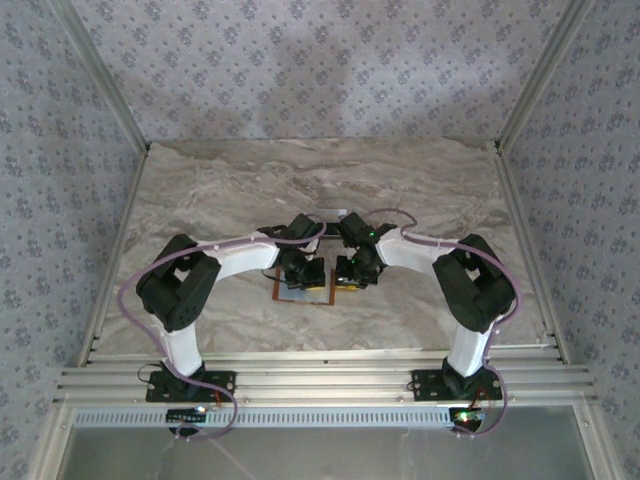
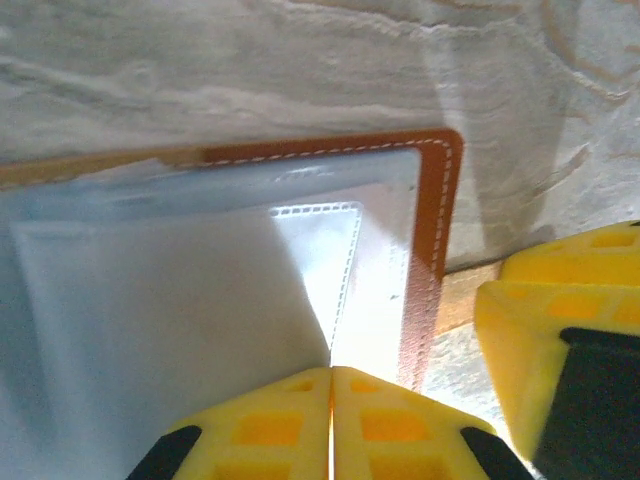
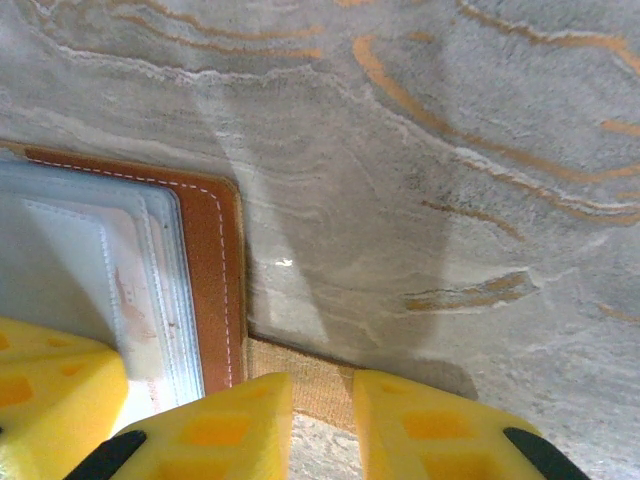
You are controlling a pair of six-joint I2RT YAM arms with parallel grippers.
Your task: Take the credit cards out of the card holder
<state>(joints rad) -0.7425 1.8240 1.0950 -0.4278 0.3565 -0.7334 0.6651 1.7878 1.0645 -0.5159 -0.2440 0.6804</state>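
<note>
The small orange-brown leather-like folding card holder (image 2: 432,230) is lying opened flat, grey-blue inside facing up, at the middle of the grey-veined marble-patterned table (image 3: 450,150), directly beneath both wrists. In the right wrist view a thin whitish card with a faint pink band (image 3: 132,300) is sitting inside the clear-fronted pocket, so you are looking at a card not yet withdrawn. A dark card cannot be made out. The tan strap tab (image 3: 310,385) is projecting from the holder's right edge onto the table. Your right gripper (image 3: 322,425) is standing over that tab with its yellow fingers narrowly parted (judged: it is pinning the holder so it does not drag along with a card; an actual pinch on the tab cannot be confirmed). Your left gripper (image 2: 331,425) is bearing on the inner pocket with its fingers pressed together. Whether a card edge is caught between them cannot be told. Judged stage: extraction is only starting.
</note>
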